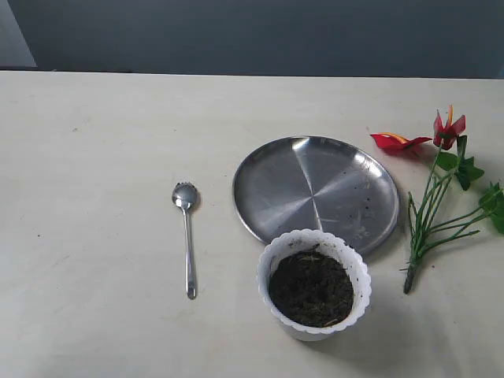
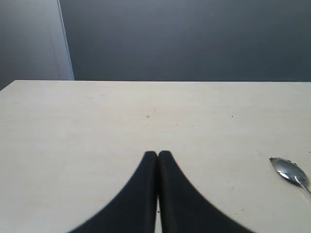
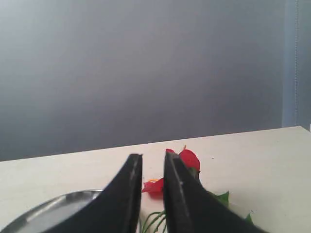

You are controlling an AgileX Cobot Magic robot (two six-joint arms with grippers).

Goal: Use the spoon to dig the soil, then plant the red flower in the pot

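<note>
Crumbly dark soil (image 1: pixel 311 289) filled the scalloped white pot (image 1: pixel 272 268); slim steel spoon (image 1: pixel 187 236) lay left, red flower (image 1: pixel 441 169) right. Left gripper (image 2: pixel 158 155) was closed, right gripper (image 3: pixel 152 162) slightly parted, both empty.

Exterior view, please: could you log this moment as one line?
spoon: on table, untouched | pot: soil undug | flower: lying right of plate | left gripper: shut, empty | right gripper: slightly open, empty

Table (image 1: pixel 94 142): spoon (image 1: pixel 187 236), plate (image 1: pixel 315 193), pot (image 1: pixel 313 285), flower (image 1: pixel 437 189).
</note>
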